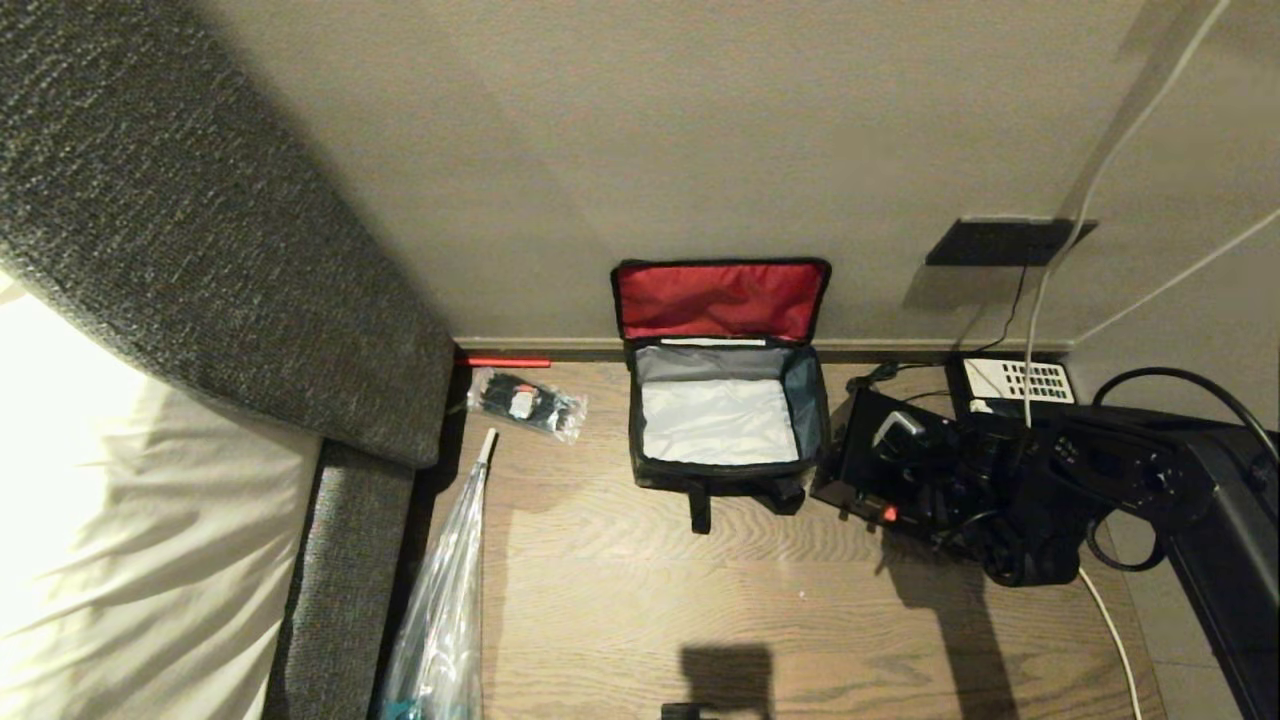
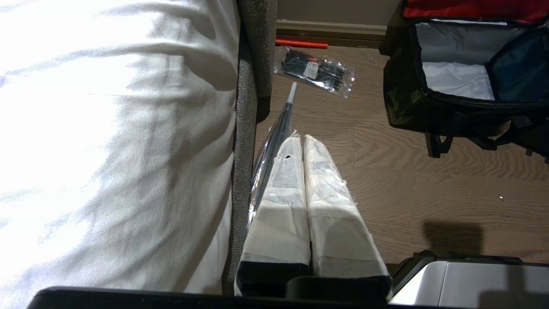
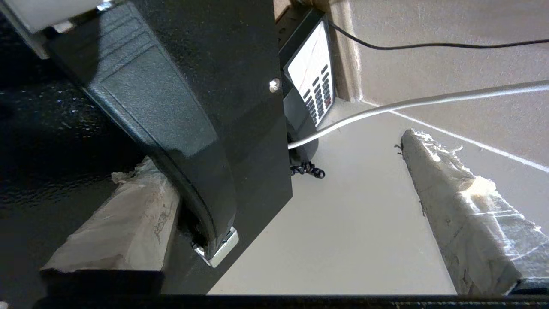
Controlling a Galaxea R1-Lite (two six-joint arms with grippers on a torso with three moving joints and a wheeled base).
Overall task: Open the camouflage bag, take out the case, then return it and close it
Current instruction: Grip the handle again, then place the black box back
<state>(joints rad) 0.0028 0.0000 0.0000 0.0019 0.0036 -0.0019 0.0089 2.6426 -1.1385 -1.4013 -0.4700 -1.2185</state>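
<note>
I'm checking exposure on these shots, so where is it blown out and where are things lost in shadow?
Head view: the white bedding is washed out, while the case and right gripper merge into one dark mass. Left wrist view: the same bedding glares white. Right wrist view: the case shows only sheen.

A wood-grain floor (image 1: pixel 720 600) meets a plain beige wall (image 1: pixel 650 130) along a low skirting board (image 1: pixel 900 346). Left of the floor stands a grey upholstered headboard (image 1: pixel 200 230), with brightly lit white bedding (image 1: pixel 120 520) beside it.
</note>
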